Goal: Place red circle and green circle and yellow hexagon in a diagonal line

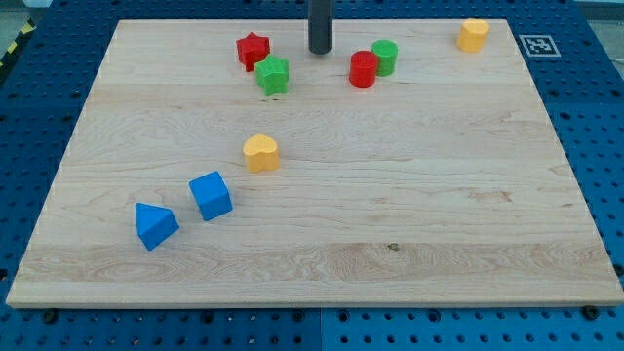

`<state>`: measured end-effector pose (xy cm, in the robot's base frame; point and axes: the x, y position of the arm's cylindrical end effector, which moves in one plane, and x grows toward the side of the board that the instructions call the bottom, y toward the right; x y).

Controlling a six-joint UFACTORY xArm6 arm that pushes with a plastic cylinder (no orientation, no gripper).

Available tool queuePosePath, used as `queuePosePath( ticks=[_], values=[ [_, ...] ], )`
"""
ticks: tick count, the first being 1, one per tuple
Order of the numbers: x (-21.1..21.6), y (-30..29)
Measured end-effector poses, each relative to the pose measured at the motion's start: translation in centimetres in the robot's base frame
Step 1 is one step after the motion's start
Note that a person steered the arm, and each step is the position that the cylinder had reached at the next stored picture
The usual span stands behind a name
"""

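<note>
My tip sits far on the surface, left of the red circle, which touches the green circle. Yellow hexagon waits far right. No pincer here.

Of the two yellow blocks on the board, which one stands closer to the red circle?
The yellow hexagon in the view's top right corner. It lies nearer the red circle than the yellow heart, which sits lower, left of centre.
</note>
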<state>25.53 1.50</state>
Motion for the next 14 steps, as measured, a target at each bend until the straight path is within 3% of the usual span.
queuePosePath(
  ticks=[1, 5, 8, 9, 10, 12, 14],
  values=[
    [1.4, 4.2],
    [2.8, 9.8],
    [9.6, 6.1],
    [9.9, 7.8],
    [7.1, 8.2],
    [7.3, 8.4],
    [4.9, 13.6]
  ],
)
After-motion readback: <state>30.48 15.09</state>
